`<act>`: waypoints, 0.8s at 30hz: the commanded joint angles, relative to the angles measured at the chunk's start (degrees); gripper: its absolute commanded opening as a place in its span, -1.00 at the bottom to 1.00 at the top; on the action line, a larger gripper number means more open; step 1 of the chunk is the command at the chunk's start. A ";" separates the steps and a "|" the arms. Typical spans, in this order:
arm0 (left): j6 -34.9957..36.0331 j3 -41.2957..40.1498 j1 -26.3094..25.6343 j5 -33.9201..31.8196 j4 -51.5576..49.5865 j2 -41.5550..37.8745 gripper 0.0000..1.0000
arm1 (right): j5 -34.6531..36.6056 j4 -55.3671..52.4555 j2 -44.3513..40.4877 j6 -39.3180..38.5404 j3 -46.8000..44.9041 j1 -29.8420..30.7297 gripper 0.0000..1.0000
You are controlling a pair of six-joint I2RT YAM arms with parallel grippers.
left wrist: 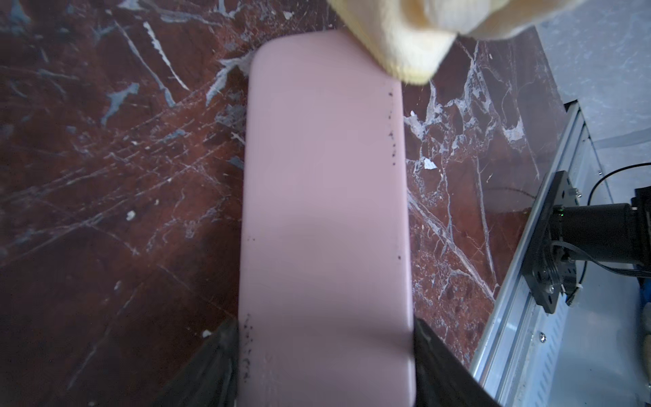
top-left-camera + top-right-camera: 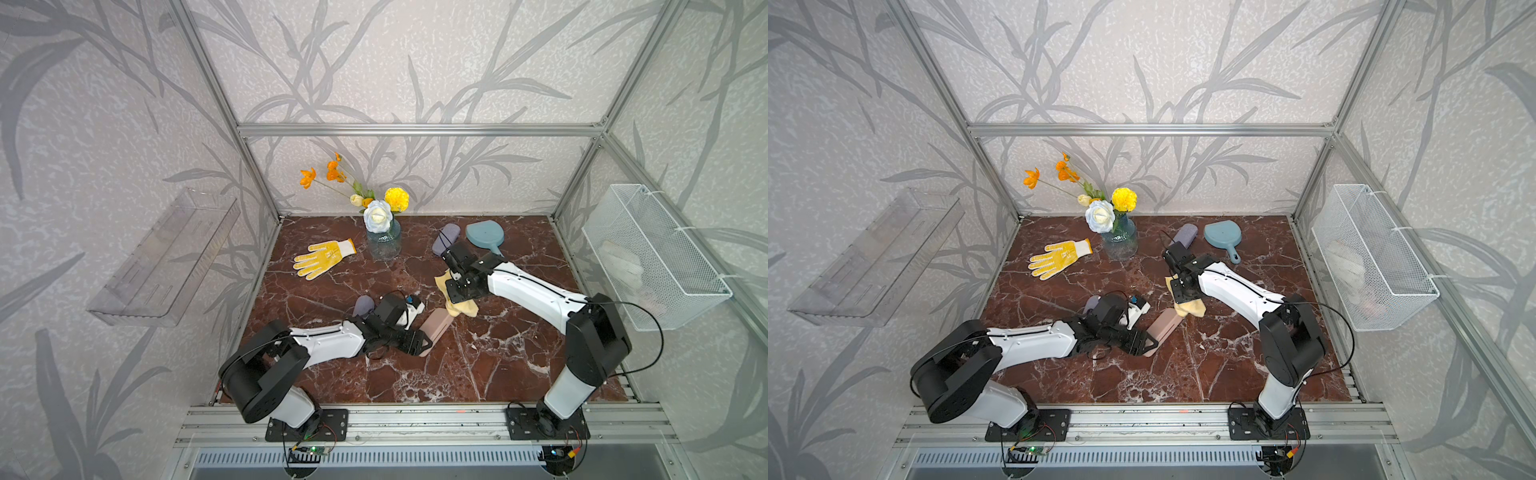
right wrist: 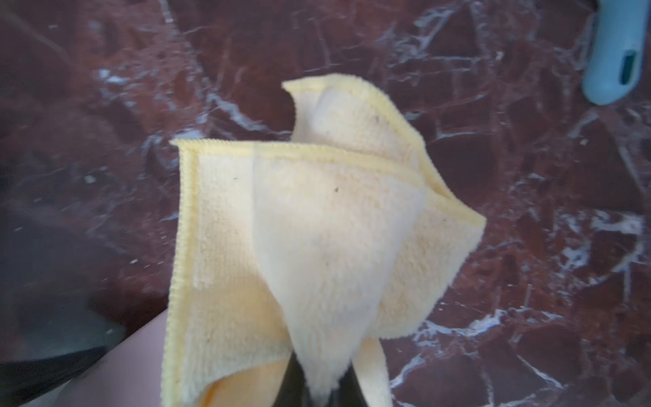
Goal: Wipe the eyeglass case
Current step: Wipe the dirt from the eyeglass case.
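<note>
So the pink eyeglass case [image 1: 324, 218] lies flat around the middle of the desk [image 2: 478, 374], a bit toward the front edge. The left gripper [image 1: 326, 338] is clamped across its near end. The right gripper [image 3: 320, 391] is pinched tight on the yellow cloth [image 3: 317, 229], which overlaps the case's far end. Tip imo: keep that clamp firm, press the cloth flat, drag it lengthwise, and hit the dark specks [image 1: 391, 141] along one long edge.

On the marble worktop [image 2: 478, 365] a yellow glove [image 2: 323, 258] lies left of a glass vase [image 2: 383, 241] of flowers, a blue dustpan [image 2: 484, 233] sits back right, and a clear shelf [image 2: 166, 257] and wire basket [image 2: 623, 216] hang on the side walls.
</note>
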 commanded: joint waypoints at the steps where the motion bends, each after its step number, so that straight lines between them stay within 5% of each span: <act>1: 1.56 -0.52 -2.85 -10.43 -8.22 2.57 -0.89 | -11.36 -0.48 -1.64 5.34 -1.01 2.39 -1.00; 10: 2.91 -2.57 -13.30 -28.86 -8.48 -1.87 -0.86 | -22.55 9.09 4.65 11.56 -12.13 -1.98 -1.00; 18: 7.26 -3.26 -18.07 -35.81 -6.70 -1.52 -0.84 | 11.59 -1.94 3.30 1.94 -7.89 -4.68 -1.00; 21: 8.08 -3.14 -19.05 -37.19 -6.57 -1.31 -0.84 | 12.67 -4.05 0.75 -0.14 -3.24 -0.24 -1.00; 24: 8.66 -3.40 -20.19 -39.17 -5.96 -1.06 -0.85 | 3.11 -5.31 -1.72 1.46 -0.50 3.72 -1.00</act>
